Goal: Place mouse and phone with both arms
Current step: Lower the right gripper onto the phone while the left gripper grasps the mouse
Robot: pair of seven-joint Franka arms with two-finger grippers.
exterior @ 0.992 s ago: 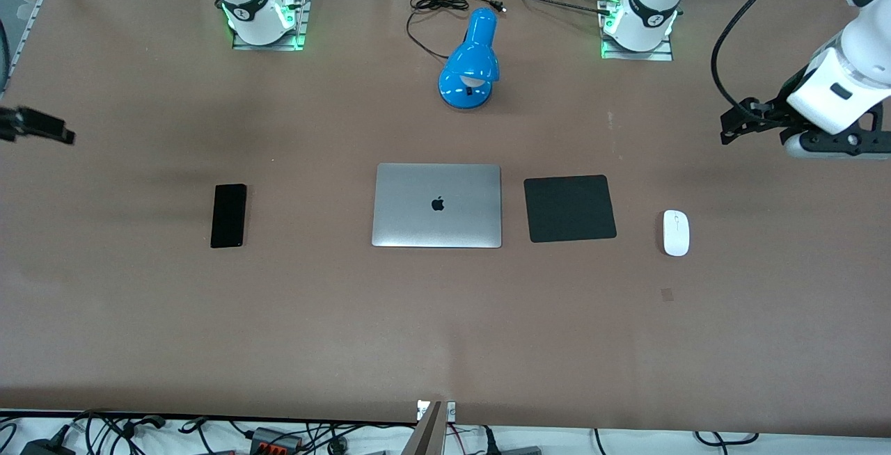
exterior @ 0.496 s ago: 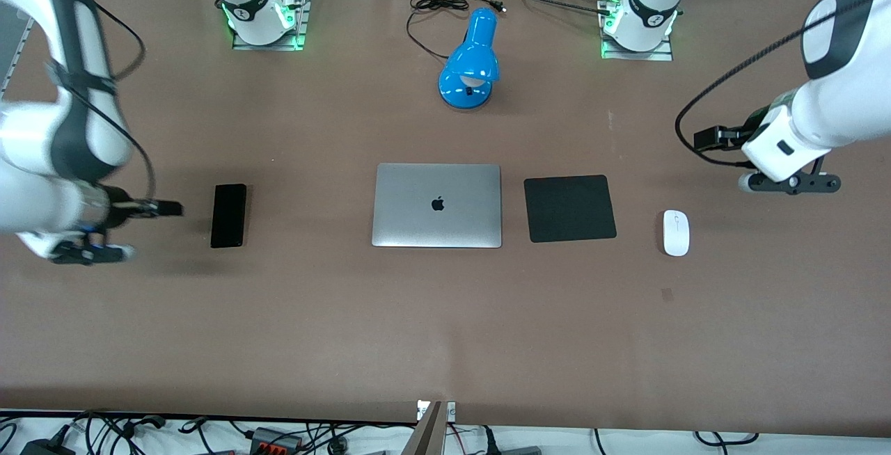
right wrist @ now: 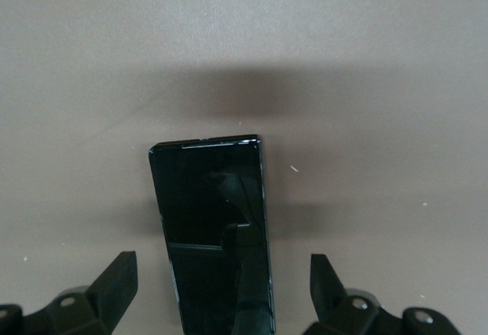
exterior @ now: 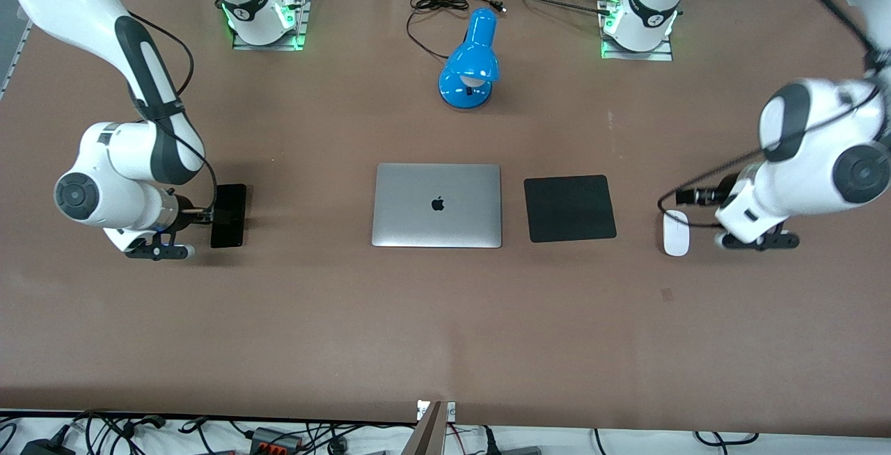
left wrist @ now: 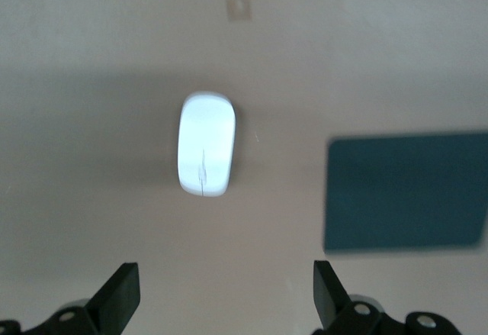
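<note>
The white mouse (exterior: 675, 232) lies on the brown table toward the left arm's end, beside the black pad. My left gripper (exterior: 757, 241) hangs over the table just beside the mouse. In the left wrist view the mouse (left wrist: 206, 156) lies ahead of the open, empty left gripper (left wrist: 225, 301). The black phone (exterior: 228, 215) lies flat toward the right arm's end. My right gripper (exterior: 159, 252) hangs beside it. In the right wrist view the phone (right wrist: 213, 228) runs between the wide-open fingers (right wrist: 118, 281) of the right gripper (right wrist: 223, 289), untouched.
A closed silver laptop (exterior: 437, 204) lies mid-table with a black square mouse pad (exterior: 569, 208) beside it, toward the mouse. A blue desk lamp (exterior: 470, 65) with its cable stands farther from the front camera. A small patch (exterior: 667, 293) marks the table nearer the camera than the mouse.
Both arms have swung in from the table's ends and come down: the left gripper to beside the mouse, the right gripper to the phone. The mouse and phone have not moved.
</note>
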